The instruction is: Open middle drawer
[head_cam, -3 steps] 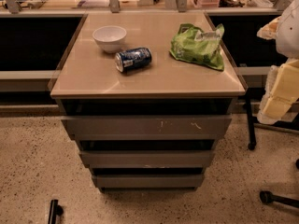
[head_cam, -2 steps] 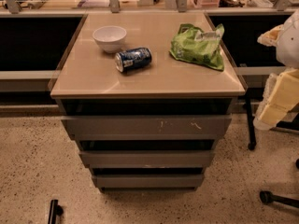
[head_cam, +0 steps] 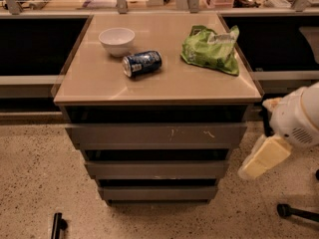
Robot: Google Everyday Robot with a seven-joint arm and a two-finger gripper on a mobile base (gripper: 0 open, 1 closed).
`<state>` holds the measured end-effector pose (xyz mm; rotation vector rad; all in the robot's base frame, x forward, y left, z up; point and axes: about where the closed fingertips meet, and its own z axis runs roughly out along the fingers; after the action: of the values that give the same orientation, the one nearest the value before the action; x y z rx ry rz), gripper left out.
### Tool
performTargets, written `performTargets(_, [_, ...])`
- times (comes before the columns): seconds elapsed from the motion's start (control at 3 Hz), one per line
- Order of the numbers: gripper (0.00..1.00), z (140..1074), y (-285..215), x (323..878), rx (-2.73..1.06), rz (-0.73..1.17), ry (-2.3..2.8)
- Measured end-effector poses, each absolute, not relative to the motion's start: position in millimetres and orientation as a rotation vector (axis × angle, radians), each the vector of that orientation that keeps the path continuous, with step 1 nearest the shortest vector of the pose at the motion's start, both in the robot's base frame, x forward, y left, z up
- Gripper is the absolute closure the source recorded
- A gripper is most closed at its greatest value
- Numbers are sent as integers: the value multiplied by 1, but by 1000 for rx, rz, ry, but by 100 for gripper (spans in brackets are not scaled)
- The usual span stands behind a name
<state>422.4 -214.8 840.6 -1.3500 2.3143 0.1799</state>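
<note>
The middle drawer (head_cam: 157, 169) is sitting shut in the cabinet, between the scratched top front (head_cam: 155, 133) and the bottom front (head_cam: 158, 193). The gripper (head_cam: 253, 167) is hanging just beside its right end, angled down-left. It is open. Up top, a bowl (head_cam: 116, 40), a can (head_cam: 142, 63) and a green bag (head_cam: 212, 50) are lying.

Gripper (head_cam: 263, 159): right of the middle drawer (head_cam: 156, 169), apart.
Arm (head_cam: 300, 117): cut off at right edge.
Tray body: hidden behind drawer front.

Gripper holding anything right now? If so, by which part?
Nothing visibly held. The cream gripper hangs right of the beige-topped cabinet, clear of its plain grey middle drawer front.
</note>
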Motion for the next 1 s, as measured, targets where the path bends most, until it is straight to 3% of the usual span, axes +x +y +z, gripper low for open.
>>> performTargets(0.67, [0, 818, -215, 422, -1310, 200, 2290])
performTargets(1.0, [0, 766, -212, 415, -1225, 348, 2329])
